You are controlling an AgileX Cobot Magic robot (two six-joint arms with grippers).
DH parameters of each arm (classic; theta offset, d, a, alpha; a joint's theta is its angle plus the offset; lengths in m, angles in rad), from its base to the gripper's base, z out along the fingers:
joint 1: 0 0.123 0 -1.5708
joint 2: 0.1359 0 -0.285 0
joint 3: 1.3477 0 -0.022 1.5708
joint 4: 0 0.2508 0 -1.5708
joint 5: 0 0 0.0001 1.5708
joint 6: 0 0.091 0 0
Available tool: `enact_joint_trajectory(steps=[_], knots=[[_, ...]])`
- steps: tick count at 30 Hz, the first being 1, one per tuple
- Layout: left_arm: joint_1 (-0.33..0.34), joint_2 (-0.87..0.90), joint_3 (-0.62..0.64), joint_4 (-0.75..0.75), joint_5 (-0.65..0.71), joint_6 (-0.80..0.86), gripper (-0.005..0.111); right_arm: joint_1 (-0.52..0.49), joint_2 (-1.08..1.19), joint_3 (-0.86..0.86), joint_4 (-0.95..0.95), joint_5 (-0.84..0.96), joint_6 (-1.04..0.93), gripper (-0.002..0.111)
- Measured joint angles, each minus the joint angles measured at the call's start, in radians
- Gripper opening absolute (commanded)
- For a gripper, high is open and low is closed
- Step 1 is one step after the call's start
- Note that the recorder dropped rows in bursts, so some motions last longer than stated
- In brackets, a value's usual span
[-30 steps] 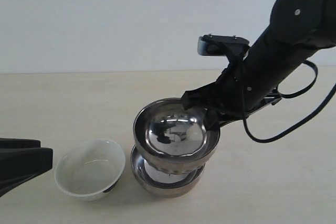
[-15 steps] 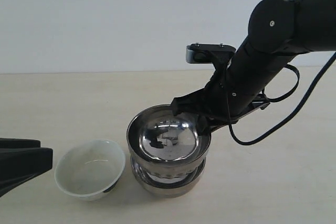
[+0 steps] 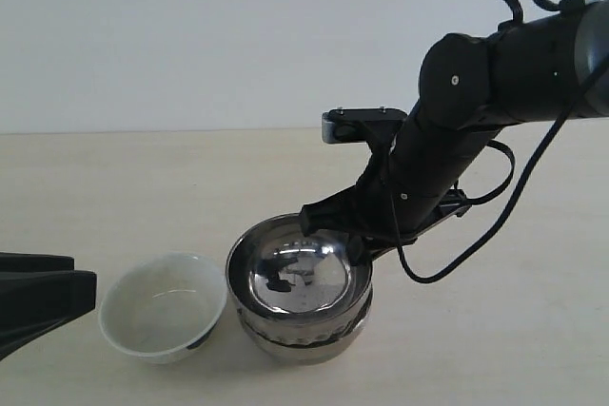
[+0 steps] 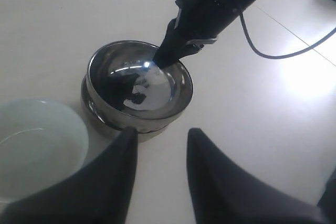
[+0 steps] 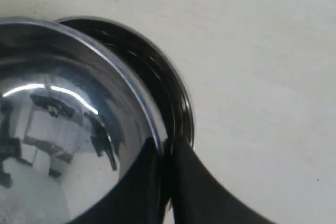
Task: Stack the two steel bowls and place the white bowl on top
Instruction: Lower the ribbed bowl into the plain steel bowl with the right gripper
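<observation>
As upper steel bowl (image 3: 297,278) was lowered since a second ago, it was nested into lower steel bowl (image 3: 304,338), rim still pinched by right gripper (image 5: 167,149). Left gripper (image 4: 160,148) was held spread, empty. White bowl (image 3: 162,309) was left on worktop (image 3: 495,330), just beside stack; release judged next.

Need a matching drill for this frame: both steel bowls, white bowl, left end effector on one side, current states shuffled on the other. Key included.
Column 1
1. upper steel bowl
2. lower steel bowl
3. white bowl
4. left end effector

Column 2
A. open, holding nothing
B. empty, standing beside the stack
C. rim pinched by the right end effector
D. bottom of the stack, resting on the table

Pairs: 1-C, 2-D, 3-B, 4-A
</observation>
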Motion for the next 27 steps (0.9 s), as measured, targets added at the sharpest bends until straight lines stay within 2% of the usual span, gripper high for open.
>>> enact_joint_trajectory(steps=[21, 23, 26, 27], knots=[[0.000, 0.000, 0.000, 0.000, 0.002, 0.000, 0.031, 0.002, 0.000, -0.014, -0.052, -0.006, 0.032, 0.001], [0.000, 0.000, 0.000, 0.000, 0.002, 0.000, 0.031, 0.002, 0.000, -0.014, -0.052, -0.006, 0.041, 0.008], [0.000, 0.000, 0.000, 0.000, 0.002, 0.000, 0.031, 0.002, 0.000, -0.014, -0.047, -0.016, 0.051, 0.033], [0.000, 0.000, 0.000, 0.000, 0.002, 0.000, 0.031, 0.002, 0.000, -0.015, -0.046, -0.016, 0.053, 0.033]])
